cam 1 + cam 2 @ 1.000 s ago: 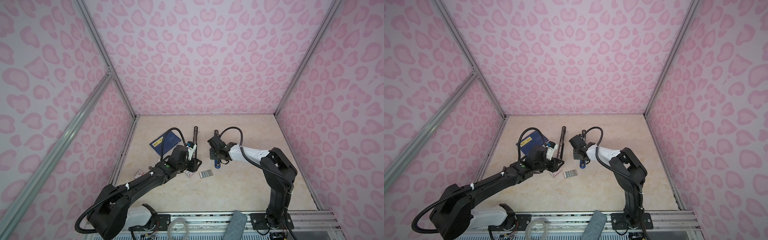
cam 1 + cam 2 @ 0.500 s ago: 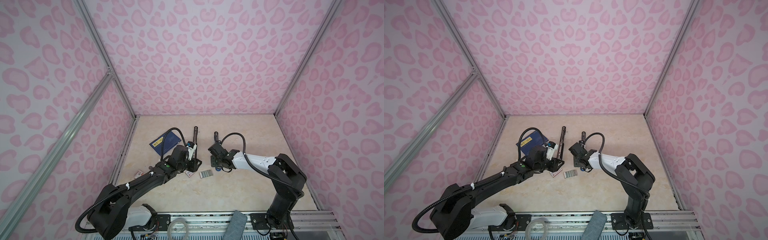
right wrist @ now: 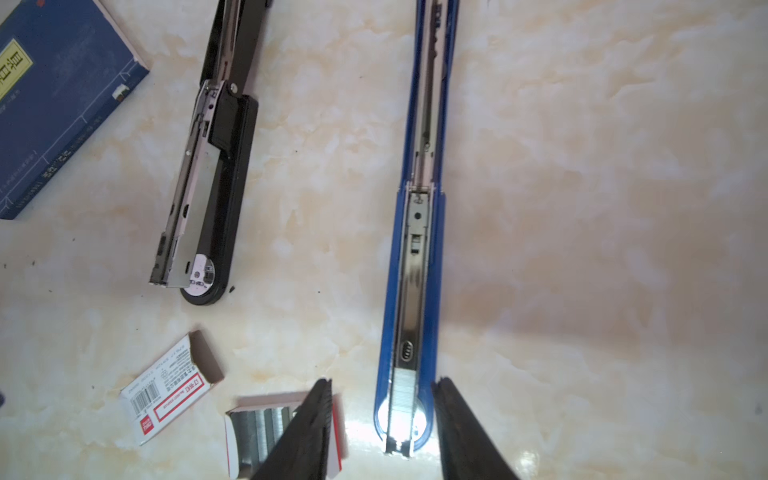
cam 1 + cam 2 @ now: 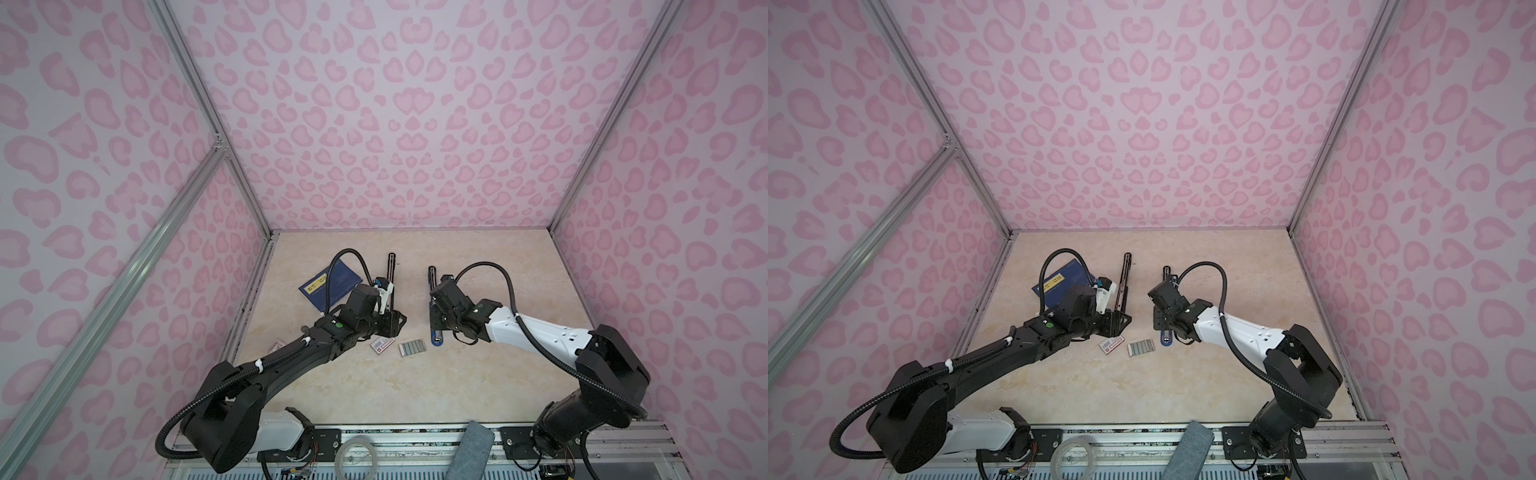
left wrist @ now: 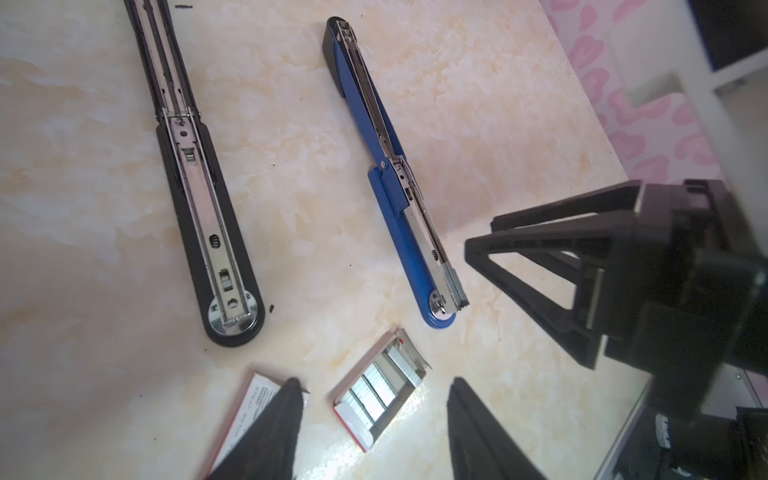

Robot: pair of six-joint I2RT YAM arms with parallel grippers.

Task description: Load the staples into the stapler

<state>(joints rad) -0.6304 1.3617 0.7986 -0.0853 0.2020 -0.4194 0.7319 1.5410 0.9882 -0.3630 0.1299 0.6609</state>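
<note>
The blue stapler [image 3: 419,249] lies folded open flat on the table, and a silvery strip of staples [image 3: 402,399] sits in the front end of its channel. My right gripper [image 3: 383,380] hovers open over that front end, one finger on each side and nothing gripped. More staples [image 5: 399,365] lie in rows in a small open tray [image 4: 412,348] just left of the stapler's tip [image 4: 435,340]. My left gripper [image 5: 374,380] is open and empty above that tray. Both top views show the left gripper [image 4: 1119,324] beside the tray [image 4: 1140,347].
A black stapler [image 3: 216,187], also folded open flat, lies left of the blue one. A small white red-labelled box [image 3: 174,390] rests by the staple tray. A dark blue booklet [image 4: 330,286] lies farther back left. Pink patterned walls enclose the table.
My right arm has risen higher and its gripper has drawn back to the near end of the blue stapler, uncovering the far half. Both grippers' jaws stand a little wider. The left arm stayed put.
</note>
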